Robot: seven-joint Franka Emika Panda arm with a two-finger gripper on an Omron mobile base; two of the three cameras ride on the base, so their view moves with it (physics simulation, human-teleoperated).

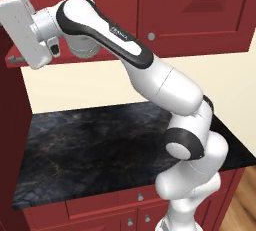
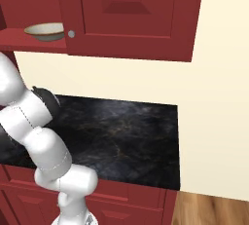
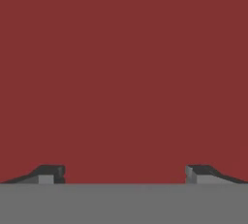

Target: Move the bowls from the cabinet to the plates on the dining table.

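A bowl [image 2: 45,31] sits on the red shelf [image 2: 29,42] of the cabinet [image 2: 126,14], at the upper left of the right base view; it is shallow, cream inside with a tan rim, and lies just left of the closed door's silver knob [image 2: 71,34]. In my hand view my gripper [image 3: 125,173] faces a flat dark red surface, my two dark fingertips [image 3: 48,173] stand far apart at the bottom corners, and nothing lies between them. In the left base view my arm reaches up to the upper left, my white hand [image 1: 22,30] level with the shelf edge. Below lies the black marble counter [image 1: 100,145], with red drawers [image 1: 135,197] under its front edge.
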